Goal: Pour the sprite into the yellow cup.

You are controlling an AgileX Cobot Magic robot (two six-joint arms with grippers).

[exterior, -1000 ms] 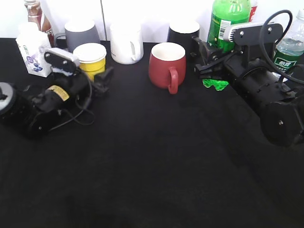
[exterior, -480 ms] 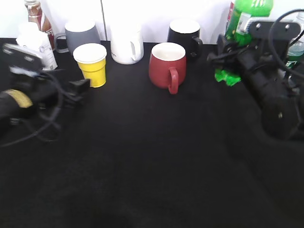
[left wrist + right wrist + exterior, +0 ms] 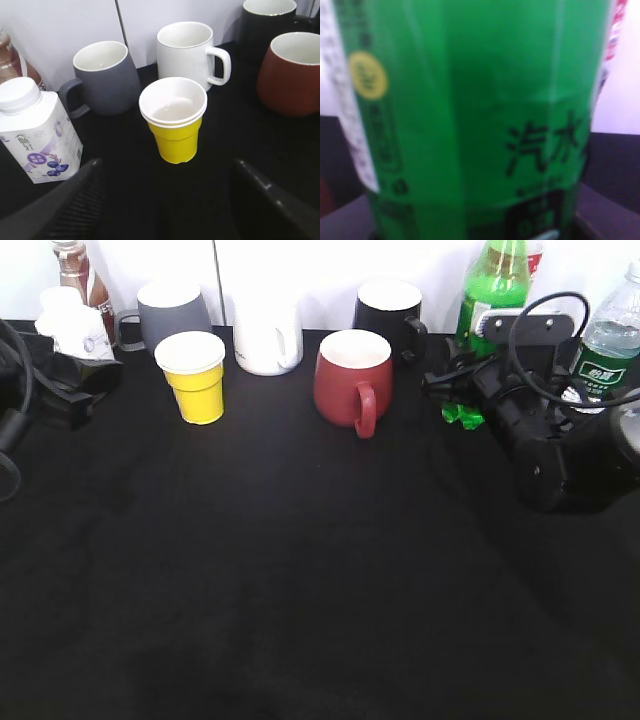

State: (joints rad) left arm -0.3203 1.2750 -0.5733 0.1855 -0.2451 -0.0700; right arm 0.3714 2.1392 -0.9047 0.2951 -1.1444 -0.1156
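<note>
Green sprite stands at the bench's back right, our right tool against it; whether that tool grips, we cannot tell. Our left tool gapes, holding nothing. Judging the step: setting the bottle down. Next, withdraw. Only our left wrist view shows liquid inside the cup.

Exterior view: raised in front, slanting down across the black-clothed table toward the white back wall. Left wrist view: low and near, facing the small tapered yellow cup with white rim, also seen left of centre in the exterior view. Right wrist view: pressed close, filled by the blurred translucent green plastic soda bottle, far right in the exterior view.
</note>
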